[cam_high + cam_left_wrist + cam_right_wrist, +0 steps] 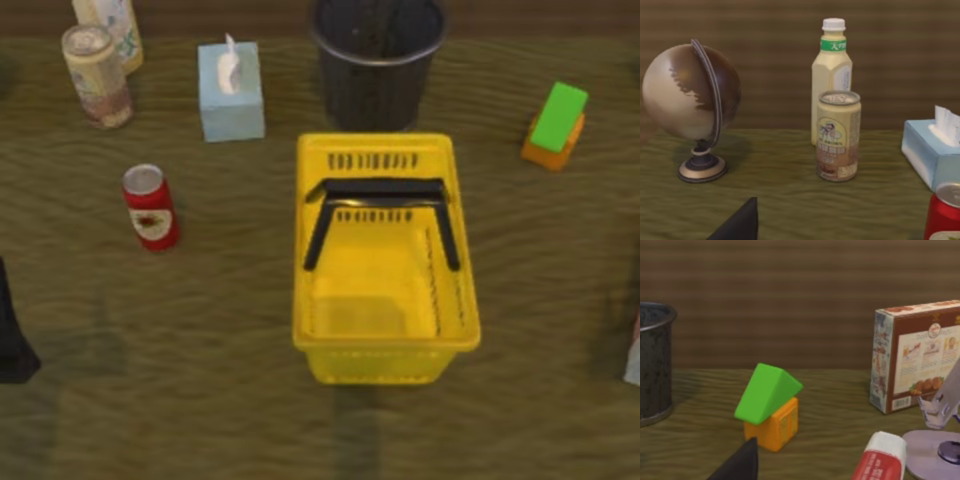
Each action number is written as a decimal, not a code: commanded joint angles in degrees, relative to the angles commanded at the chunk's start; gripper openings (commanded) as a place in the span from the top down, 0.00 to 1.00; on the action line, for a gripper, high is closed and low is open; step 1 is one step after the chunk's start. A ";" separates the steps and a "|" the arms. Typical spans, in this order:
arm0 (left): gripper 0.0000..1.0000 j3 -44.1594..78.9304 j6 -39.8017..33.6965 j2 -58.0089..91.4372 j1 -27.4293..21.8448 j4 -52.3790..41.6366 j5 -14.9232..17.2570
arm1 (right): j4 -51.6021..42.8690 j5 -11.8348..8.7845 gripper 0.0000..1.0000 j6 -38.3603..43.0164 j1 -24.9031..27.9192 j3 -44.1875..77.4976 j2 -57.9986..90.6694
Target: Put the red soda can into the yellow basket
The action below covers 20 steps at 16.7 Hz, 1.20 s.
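Observation:
The red soda can (150,207) stands upright on the table's left side, well left of the yellow basket (385,347). The can also shows in the left wrist view (945,215). The basket sits in the middle with its black handles folded across its top. My left arm (12,340) is parked at the left edge, below the can. One dark fingertip (742,225) shows, with nothing beside it and nothing held. My right arm (633,355) is parked at the right edge, and its fingertip (742,462) likewise stands alone.
At the back left stand a beige patterned can (97,75), a bottle (110,25) and a blue tissue box (231,92). A black mesh bin (378,60) stands behind the basket. Green and orange blocks (555,125) sit at the back right.

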 joint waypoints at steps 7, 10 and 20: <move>0.00 8.57 2.90 8.91 -1.48 -6.03 0.39 | 0.00 0.00 0.00 0.00 0.00 0.00 0.00; 0.00 19.69 6.48 21.50 -2.91 -13.83 0.46 | 0.00 0.00 0.00 0.00 0.00 0.00 0.00; 0.00 71.07 22.57 83.80 -8.86 -50.21 0.28 | 0.00 0.00 0.00 0.00 0.00 0.00 0.00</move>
